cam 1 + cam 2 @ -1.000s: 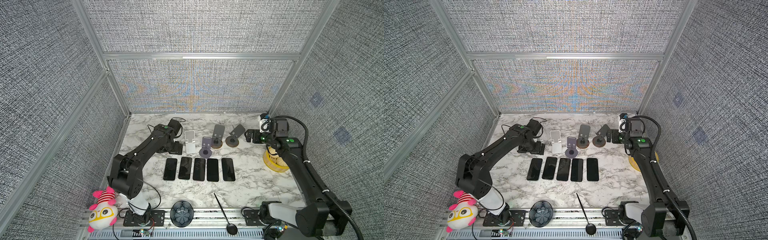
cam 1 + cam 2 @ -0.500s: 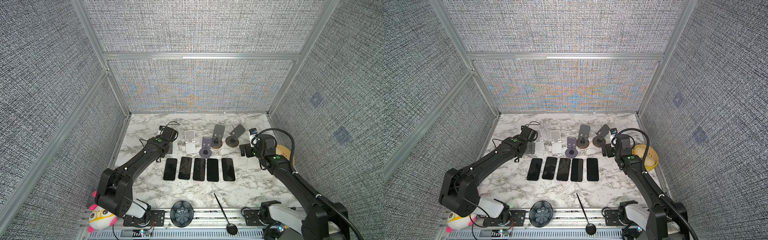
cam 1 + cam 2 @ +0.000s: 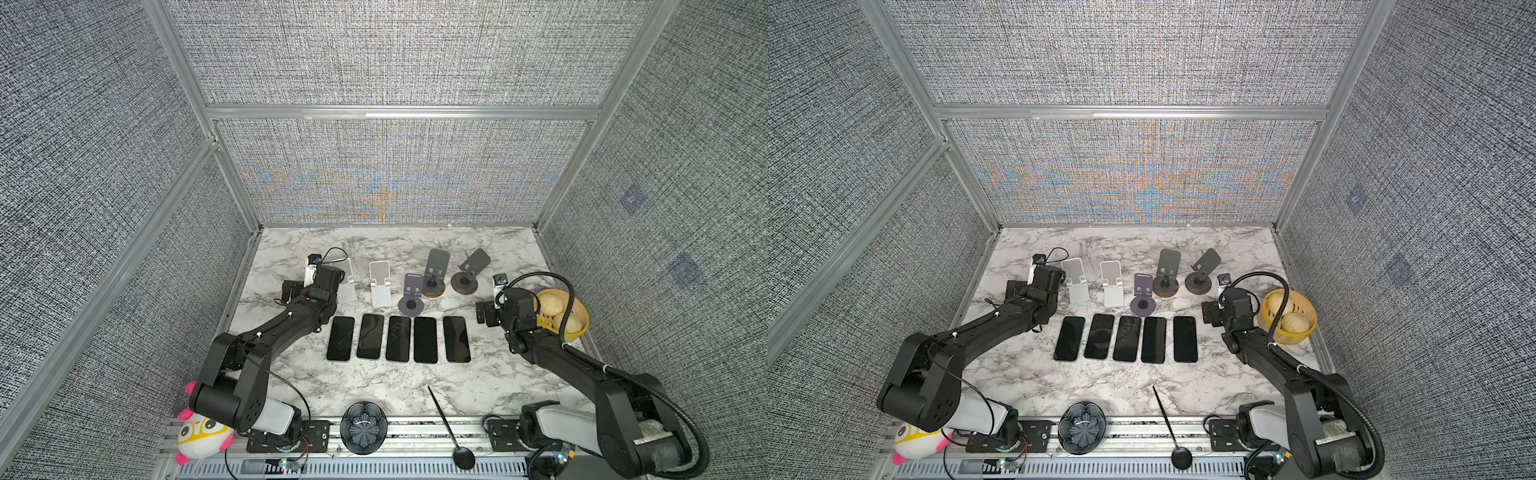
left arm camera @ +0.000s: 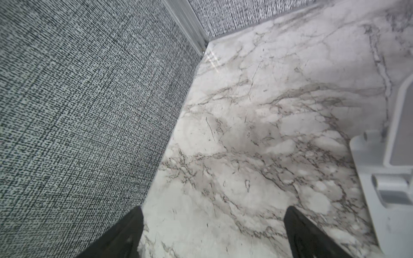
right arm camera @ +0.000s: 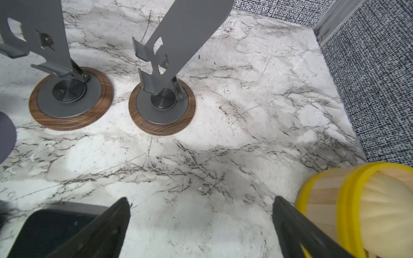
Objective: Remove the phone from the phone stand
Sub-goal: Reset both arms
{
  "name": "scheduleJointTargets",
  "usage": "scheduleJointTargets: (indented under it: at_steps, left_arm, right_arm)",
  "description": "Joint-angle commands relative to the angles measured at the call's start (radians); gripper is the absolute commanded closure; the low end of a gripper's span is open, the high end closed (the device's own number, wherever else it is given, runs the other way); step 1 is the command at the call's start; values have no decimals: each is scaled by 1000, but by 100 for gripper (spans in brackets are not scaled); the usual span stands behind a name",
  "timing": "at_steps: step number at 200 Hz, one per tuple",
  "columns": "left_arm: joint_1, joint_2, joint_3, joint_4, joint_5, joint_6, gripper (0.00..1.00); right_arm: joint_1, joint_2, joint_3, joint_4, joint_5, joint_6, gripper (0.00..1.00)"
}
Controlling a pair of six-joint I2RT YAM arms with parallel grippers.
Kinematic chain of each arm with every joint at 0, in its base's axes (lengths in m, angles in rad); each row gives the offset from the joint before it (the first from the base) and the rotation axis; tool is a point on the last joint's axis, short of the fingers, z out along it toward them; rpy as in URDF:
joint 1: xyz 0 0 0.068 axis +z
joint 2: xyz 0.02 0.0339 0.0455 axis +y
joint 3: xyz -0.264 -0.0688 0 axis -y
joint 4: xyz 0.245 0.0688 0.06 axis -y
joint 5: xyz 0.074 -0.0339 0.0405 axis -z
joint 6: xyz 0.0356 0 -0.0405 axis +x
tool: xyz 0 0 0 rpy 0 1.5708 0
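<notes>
- left gripper [image 4: 213, 210] hangs at roughly 10 o'clock from the phone row, jaws spread wide, nothing in them; woven grey side wall [image 4: 78, 111] is close, so free room is only toward 3 o'clock
- white folding plastic stands [image 3: 1112, 284], purple round-footed stand [image 3: 411, 297] and grey metal stands on round wooden bases [image 5: 161, 105] all stand bare at 12 o'clock of the row
- five flat black phones [image 3: 398, 338] lie side by side on the marble-print tabletop [image 3: 374, 386]; none on a stand, so the job looks done to me
- right gripper [image 5: 201, 200] at 3 o'clock, spread and empty; yellow-banded wooden steamer basket [image 5: 324, 196] just beside it, tight there
</notes>
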Motion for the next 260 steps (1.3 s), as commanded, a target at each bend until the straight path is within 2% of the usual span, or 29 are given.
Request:
scheduleJointTargets:
  at_steps: [1,68,83,103,123,141,160,187,225,260]
  left_arm:
    - [34,-12,-56,230,28,75,1]
    - [145,33,-159,524,191,126,1]
    - [186,48,-137,476,256,93,1]
    - [213,59,-154,501,301,77,1]
    - [227,66,-185,550,335,72,1]
    - [228,69,-194,569,345,78,1]
    - [229,63,-210,594,347,74,1]
    - [254,53,-223,601,380,50,1]
    - [288,18,-293,688,430,18,1]
    - [294,11,-317,723,432,15,1]
  right_arm:
    - [3,28,-20,147,20,-18,1]
    - [-23,83,-39,314,34,-40,1]
    - [-40,105,-41,364,27,-32,1]
    - [-70,130,-39,400,-8,4,1]
    - [-96,215,-81,554,-27,42,1]
    - [-99,309,-132,770,-28,34,1]
    - [-107,258,-110,643,-35,50,1]
    - [-116,296,-128,733,-50,50,1]
    - [-135,290,-93,655,-73,69,1]
    - [-136,286,-66,595,-65,72,1]
